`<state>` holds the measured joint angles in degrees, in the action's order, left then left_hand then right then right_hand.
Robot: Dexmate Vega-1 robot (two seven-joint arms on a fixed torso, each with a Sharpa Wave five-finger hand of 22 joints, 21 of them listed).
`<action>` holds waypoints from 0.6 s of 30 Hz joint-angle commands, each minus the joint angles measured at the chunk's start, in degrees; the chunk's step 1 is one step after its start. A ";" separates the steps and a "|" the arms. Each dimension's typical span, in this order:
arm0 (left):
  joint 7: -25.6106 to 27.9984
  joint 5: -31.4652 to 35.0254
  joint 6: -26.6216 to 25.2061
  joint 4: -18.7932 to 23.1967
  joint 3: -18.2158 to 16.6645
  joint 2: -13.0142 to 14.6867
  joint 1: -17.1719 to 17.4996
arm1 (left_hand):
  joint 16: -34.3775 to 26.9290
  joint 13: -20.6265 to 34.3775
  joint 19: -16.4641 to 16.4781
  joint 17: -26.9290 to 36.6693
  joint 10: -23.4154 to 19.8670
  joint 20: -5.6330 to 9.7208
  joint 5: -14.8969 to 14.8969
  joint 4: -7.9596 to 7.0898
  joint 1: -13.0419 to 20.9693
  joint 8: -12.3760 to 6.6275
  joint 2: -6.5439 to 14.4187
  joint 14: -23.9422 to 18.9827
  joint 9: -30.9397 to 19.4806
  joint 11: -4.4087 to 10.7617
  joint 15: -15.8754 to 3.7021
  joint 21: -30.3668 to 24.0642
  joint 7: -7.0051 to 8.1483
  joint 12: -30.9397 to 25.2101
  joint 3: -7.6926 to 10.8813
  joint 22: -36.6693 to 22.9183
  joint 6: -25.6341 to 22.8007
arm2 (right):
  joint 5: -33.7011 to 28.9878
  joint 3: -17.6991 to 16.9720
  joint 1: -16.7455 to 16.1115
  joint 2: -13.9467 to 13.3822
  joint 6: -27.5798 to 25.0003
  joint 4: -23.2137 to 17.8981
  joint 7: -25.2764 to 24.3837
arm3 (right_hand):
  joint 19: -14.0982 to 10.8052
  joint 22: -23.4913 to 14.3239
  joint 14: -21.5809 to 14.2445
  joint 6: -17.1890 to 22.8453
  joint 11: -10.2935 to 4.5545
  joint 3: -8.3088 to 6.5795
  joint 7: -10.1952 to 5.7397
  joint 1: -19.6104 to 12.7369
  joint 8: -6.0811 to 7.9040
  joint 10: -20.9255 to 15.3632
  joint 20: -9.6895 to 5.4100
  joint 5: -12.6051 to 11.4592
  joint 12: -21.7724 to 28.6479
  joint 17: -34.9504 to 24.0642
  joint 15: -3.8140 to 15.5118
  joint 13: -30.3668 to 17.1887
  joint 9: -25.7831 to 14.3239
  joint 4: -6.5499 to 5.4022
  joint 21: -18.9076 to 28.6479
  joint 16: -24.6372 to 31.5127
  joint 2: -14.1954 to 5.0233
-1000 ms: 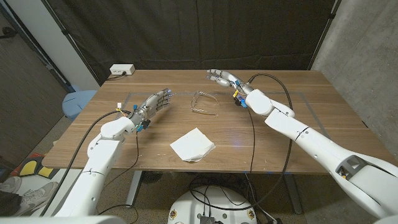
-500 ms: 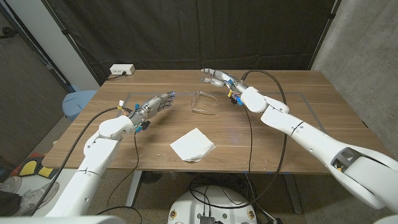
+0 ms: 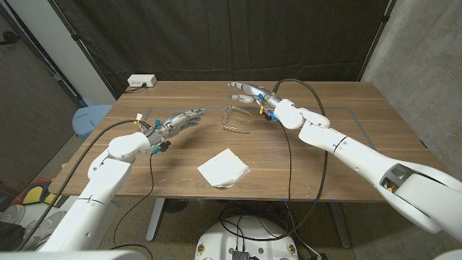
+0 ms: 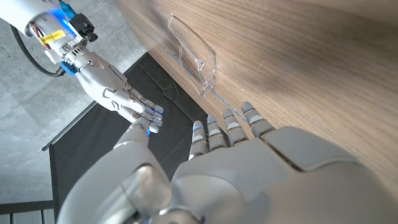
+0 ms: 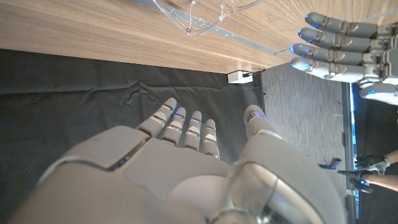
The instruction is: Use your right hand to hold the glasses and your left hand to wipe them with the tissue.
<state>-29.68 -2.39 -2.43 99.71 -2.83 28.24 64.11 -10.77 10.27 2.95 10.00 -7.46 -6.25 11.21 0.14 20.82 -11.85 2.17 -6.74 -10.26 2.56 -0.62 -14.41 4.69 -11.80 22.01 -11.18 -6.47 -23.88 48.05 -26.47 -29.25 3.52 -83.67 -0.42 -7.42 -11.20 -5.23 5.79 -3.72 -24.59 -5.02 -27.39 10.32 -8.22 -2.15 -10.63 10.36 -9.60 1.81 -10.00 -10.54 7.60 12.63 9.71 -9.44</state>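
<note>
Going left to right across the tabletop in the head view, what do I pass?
White power strip → left hand → tissue → glasses → right hand.

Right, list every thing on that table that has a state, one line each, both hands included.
glasses: lying on the table, touched by neither hand.
tissue: folded square, lying near the front edge, untouched.
right hand: open, fingers stretched, behind the glasses, holding nothing.
left hand: open, fingers stretched toward the glasses, holding nothing.
white power strip: lying at the far left corner.
</note>
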 commanded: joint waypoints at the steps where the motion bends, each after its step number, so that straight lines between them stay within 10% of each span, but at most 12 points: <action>1: -0.03 3.08 -0.48 4.70 -0.56 4.11 2.41 | -0.32 0.17 0.09 0.22 -0.09 0.15 -0.04 1.10 1.61 0.06 -0.30 -0.29 -0.17 0.28 -0.45 0.09 0.03 0.41 0.20 -0.23 -0.28 | -5.79 3.38 2.40 1.02 -0.80 1.62 -1.03 | -0.42 -0.01 0.08 -0.65 -0.22 -0.28 0.00 -1.20 0.09 0.45 -0.76 -0.24 -0.08 -0.01 0.68 -0.30 -0.20 0.43 0.06 0.18 -0.02; 18: 1.24 8.87 -0.13 10.14 -0.16 8.94 4.83 | -0.20 0.23 0.34 0.37 0.80 0.31 0.55 6.67 9.35 -0.04 -2.68 0.19 -0.32 0.42 -1.12 0.12 -0.59 0.48 1.12 -0.38 -0.84 | -15.52 8.08 5.16 2.96 -2.55 4.12 -4.88 | -2.27 0.05 -0.93 -0.93 -1.97 -1.40 -2.96 -6.91 1.21 0.44 -1.74 0.06 0.81 0.08 2.60 -0.31 -0.19 2.62 0.66 0.61 0.81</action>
<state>-29.51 3.24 -2.68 106.69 -3.13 34.56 67.41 -10.77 10.27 3.17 10.21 -5.80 -6.03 11.30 6.01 29.15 -11.63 -0.28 -5.70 -10.26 2.98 -1.65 -14.18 4.16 -10.80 22.94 -11.35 -6.36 -33.95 52.17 -23.86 -27.91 1.53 -82.06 -3.11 -8.81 -11.20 -5.29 4.56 -5.16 -25.71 -7.26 -33.04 11.04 -7.22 -2.25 -10.62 10.63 -9.33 2.06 -10.00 -10.54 9.68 13.02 9.98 -8.76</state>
